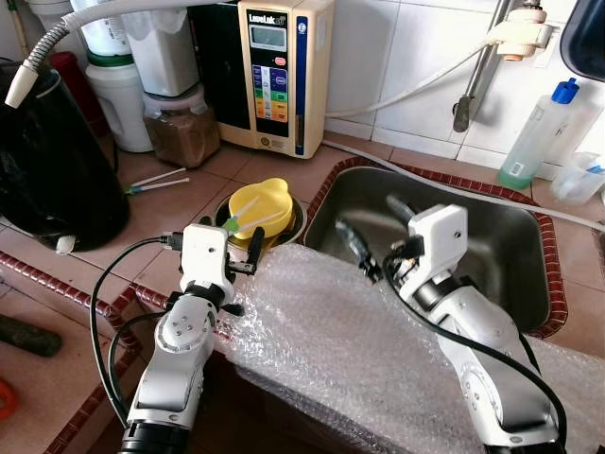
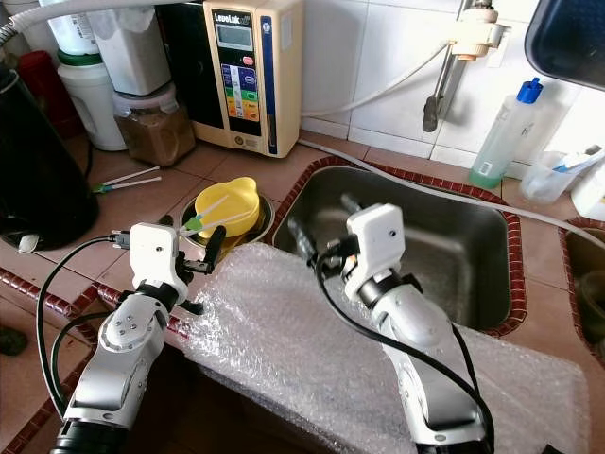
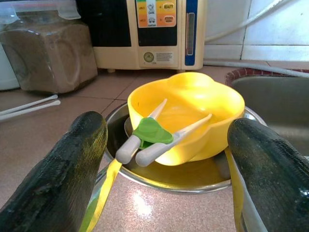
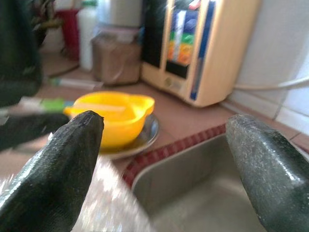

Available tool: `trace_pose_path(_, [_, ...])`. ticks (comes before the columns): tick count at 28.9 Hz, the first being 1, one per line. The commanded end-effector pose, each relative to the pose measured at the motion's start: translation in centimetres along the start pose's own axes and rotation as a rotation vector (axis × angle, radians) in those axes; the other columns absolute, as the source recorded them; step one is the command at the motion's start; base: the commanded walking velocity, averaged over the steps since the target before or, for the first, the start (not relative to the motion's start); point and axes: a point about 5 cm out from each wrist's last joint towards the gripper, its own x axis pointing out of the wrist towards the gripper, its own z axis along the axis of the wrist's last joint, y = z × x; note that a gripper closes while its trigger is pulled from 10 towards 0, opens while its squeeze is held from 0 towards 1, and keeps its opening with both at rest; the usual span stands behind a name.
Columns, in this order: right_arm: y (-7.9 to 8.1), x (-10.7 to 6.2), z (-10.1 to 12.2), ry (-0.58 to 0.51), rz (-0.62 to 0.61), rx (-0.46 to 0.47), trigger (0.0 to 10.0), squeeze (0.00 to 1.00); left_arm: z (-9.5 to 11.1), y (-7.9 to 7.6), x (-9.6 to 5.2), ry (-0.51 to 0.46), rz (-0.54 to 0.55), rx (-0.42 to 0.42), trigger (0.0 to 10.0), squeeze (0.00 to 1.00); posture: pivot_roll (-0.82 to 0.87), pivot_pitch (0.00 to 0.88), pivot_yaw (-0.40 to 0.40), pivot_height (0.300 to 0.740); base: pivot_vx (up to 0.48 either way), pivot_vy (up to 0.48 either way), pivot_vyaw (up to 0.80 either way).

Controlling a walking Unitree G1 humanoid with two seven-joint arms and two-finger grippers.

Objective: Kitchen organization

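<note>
left gripper point(image 3: 166, 159) spread, just short of yellow bowl point(image 3: 193, 113) | green-hinged tongs point(image 3: 152, 133) lay across bowl | right gripper point(image 1: 371, 236) spread over sink point(image 1: 501, 251)

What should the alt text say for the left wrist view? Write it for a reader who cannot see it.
The left claw hangs open just short of a yellow bowl that sits in a steel dish on the tiled counter. White training chopsticks with a green clip lean on the bowl's rim. Behind stand a jar of brown powder and a cream water machine.
</note>
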Motion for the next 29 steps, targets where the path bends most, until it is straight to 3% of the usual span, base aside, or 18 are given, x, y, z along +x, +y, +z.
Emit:
trace_pose_path(1, [0.1,-0.1,-0.4,0.027,0.011,0.0,10.0,0.0,0.1,-0.2,0.2,0.0,-0.02,0.005,10.0,0.0,-0.02,0.0,0.012,0.74,0.0,0.0,0.0])
trace_pose_path(9, [0.7,-0.5,-1.6,0.104,0.054,-0.027,10.0,0.0,-0.2,-0.4,0.3,0.01,-0.03,0.001,10.0,0.0,-0.01,0.0,0.01,0.74,0.0,0.0,0.0])
trace_pose_path(10, [1.0,-0.6,-1.9,0.121,0.067,-0.031,10.0,0.0,-0.4,-0.5,0.2,0.017,-0.032,-0.011,4.7,0.0,-0.01,0.0,0.01,0.74,0.0,0.0,0.0])
trace_pose_path(12, [1.0,-0.6,-2.0,0.125,0.071,-0.035,10.0,0.0,-0.4,-0.5,0.2,0.019,-0.033,-0.015,4.7,0.0,-0.01,0.0,0.011,0.74,0.0,0.0,0.0])
trace_pose_path(13, [1.2,-0.7,-2.0,0.125,0.082,-0.035,10.0,0.0,-0.5,-0.5,0.1,0.018,-0.036,-0.019,0.4,0.0,-0.02,0.0,0.012,0.74,0.0,0.0,0.0])
trace_pose_path(14, [1.3,-0.6,-2.0,0.121,0.081,-0.031,10.0,0.0,-0.5,-0.5,0.2,0.017,-0.036,-0.021,0.0,0.0,-0.02,0.0,0.013,0.74,0.0,0.0,0.0])
trace_pose_path(29, [1.8,-0.7,-2.1,0.133,0.109,-0.022,10.0,0.0,-0.4,-0.3,0.6,0.004,-0.035,-0.031,0.0,0.0,-0.02,0.0,0.017,0.74,0.0,0.0,0.0])
